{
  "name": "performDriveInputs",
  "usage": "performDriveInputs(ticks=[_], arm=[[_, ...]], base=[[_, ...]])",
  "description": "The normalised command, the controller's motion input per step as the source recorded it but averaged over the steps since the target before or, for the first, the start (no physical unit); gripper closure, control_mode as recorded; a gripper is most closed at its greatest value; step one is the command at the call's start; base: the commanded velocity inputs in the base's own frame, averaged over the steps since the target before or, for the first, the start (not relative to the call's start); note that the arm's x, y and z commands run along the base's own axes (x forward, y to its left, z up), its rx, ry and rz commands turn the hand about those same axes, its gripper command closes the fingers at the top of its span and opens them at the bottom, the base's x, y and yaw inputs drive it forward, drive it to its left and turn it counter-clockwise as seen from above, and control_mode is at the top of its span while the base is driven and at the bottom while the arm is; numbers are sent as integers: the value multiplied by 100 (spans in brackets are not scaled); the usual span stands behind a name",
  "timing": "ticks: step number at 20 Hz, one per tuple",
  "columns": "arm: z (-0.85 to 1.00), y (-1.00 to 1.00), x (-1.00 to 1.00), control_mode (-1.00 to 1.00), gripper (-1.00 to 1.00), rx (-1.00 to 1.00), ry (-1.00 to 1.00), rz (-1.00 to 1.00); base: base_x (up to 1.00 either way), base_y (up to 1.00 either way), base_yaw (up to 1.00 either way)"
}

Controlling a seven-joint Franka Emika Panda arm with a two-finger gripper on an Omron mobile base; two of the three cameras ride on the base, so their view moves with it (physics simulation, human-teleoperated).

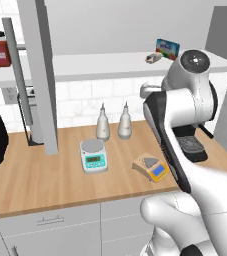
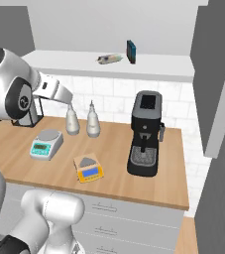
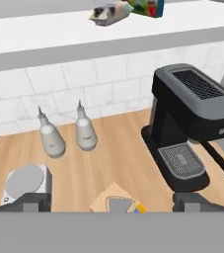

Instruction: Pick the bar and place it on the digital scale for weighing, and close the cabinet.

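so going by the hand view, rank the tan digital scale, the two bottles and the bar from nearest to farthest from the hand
1. digital scale: right under the open hand, between its fingertips.
2. bottles: farther back on the counter by the tiled wall, side by side; too close to call between the two.
3. bar: farthest, up on the white shelf.
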Motion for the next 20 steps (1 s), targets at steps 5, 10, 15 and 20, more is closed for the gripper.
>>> performDriveInputs(ticks=[5,10,15,20], arm=[[35,-18,0,-100,-100,0,-6,-4],[36,-24,0,-100,-100,0,-2,-3],[27,-6,25,-100,-100,0,-11,-3],[48,-2,38,-100,-100,0,-10,-2]], base=[[0,0,0],[0,0,0],[0,0,0],[0,0,0]])
